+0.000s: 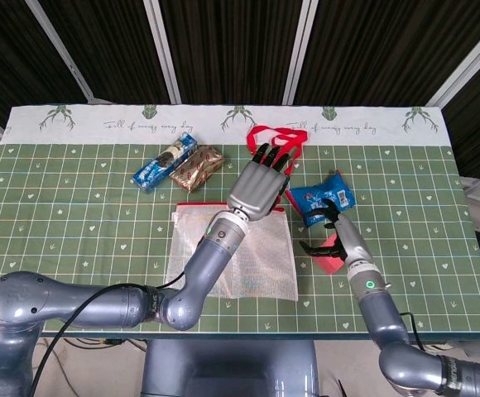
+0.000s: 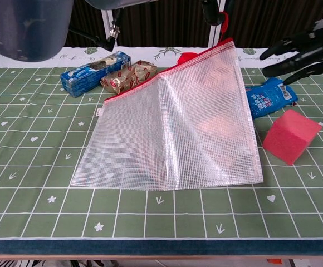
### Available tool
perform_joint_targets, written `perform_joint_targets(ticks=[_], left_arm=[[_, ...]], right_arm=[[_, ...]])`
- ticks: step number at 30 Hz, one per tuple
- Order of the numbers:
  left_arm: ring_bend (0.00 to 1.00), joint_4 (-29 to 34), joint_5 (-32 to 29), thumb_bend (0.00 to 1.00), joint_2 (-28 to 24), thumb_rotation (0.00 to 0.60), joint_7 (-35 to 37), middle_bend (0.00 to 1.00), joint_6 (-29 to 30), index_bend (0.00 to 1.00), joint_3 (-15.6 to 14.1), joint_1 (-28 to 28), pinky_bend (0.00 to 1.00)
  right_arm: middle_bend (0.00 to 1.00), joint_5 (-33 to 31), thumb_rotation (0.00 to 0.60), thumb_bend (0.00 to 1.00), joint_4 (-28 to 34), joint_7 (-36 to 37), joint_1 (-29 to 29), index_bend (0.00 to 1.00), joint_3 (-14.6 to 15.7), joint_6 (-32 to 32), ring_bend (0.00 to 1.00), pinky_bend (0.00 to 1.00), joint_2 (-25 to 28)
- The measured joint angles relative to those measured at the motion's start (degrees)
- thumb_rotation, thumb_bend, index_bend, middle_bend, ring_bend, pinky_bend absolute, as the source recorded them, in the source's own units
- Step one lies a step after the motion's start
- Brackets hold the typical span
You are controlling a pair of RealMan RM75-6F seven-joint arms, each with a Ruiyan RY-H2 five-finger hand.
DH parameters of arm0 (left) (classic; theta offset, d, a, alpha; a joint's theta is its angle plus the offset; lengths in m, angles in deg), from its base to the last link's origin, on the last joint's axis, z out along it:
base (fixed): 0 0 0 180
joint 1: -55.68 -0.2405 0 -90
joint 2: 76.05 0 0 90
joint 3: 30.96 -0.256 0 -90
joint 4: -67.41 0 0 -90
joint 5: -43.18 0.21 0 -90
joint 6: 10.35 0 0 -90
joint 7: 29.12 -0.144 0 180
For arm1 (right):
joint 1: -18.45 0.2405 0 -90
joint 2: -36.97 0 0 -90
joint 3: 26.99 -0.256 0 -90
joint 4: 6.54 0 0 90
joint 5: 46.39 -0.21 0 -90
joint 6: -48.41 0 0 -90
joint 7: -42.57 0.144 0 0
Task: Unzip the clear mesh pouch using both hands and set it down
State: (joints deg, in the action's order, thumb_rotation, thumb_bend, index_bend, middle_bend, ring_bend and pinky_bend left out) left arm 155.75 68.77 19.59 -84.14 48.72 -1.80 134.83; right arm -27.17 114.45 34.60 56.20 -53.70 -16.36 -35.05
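Holding the clear mesh pouch (image 2: 175, 128) by its upper right corner, the left robot hand (image 1: 259, 187) lifts that end off the green gridded surface (image 1: 74, 223) so the red zipper edge slants upward toward the right, while the pouch's lower edge rests on the cloth near the front. In the head view this robot hand shows its back with dark fingers (image 1: 275, 157) stretched over the red strap (image 1: 266, 135); in the chest view only its fingertips appear at the top, closed on the pouch corner. The right robot hand (image 2: 303, 50) hovers spread with fingers apart, holding nothing, just above the blue snack packet (image 2: 270, 95) and near the red cube (image 2: 291, 135), a little apart from the pouch's right edge. Behind the pouch on the left lie a blue cookie package (image 2: 92, 71) and a gold-wrapped candy (image 2: 131, 76), side by side and touching. The red cube sits on the surface just right of the pouch's lower corner.
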Motion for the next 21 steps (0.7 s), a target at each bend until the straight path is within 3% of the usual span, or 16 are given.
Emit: perform_joint_targets(ticks=[10,21], left_arm=[[0.00,0.1,-1.0,0.47,-0.5,0.600,1.1,0.13,0.5,0.59,-0.4,1.6,0.00],[0.00,0.2,-1.7,0.47,-0.9,0.600,2.2,0.13,1.0,0.59,-1.3,2.4,0.00]], right_arm=[[0.02,-10.5,0.600,0.40,-4.7,-1.2,7.5,0.40,-5.2,-4.5,0.00,0.20,-6.7],[0.06,-13.5,0.600,0.42,-5.9,-0.7,10.2,0.49,-7.6,-7.1,0.00,0.20,-9.6]])
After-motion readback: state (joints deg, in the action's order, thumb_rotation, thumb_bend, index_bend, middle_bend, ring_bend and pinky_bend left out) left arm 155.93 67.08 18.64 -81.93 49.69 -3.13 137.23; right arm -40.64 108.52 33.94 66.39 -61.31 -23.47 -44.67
